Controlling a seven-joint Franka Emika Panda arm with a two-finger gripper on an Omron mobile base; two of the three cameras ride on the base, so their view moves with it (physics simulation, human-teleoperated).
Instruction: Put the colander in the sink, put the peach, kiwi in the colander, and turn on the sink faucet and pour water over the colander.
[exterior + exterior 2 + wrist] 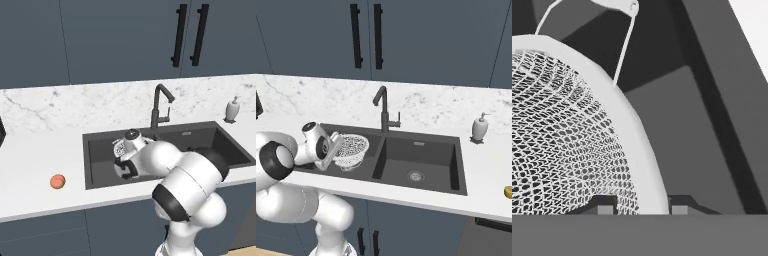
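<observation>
- Left base view, reading from the left with the sink (95,150) as your landmark: the peach (58,181) sits on the white tabletop (35,155), well to the left of the sink's left edge, untouched.
- Next along, you have the colander (351,148) held over the sink's left basin. In the right base view it hangs tilted, and whether its underside touches the basin floor cannot be told.
- Your claw (639,206) is closed down on the colander's white rim; the hand view shows one finger inside the mesh and one outside it.
- Behind the sink's middle divider stands the sink faucet (383,112); no stream comes from it.
- Right of the sink, at the back, stands a white soap dispenser (480,127).
- At the far right edge of the right base view, well right of the sink, a small yellowish-brown piece (508,191) lies on the tabletop; possibly the kiwi, too cropped to be sure.
- Step in hand, as I judge it: placing the colander in the sink. Your next move calls for settling it level on the basin floor, releasing, then going left for the peach.
</observation>
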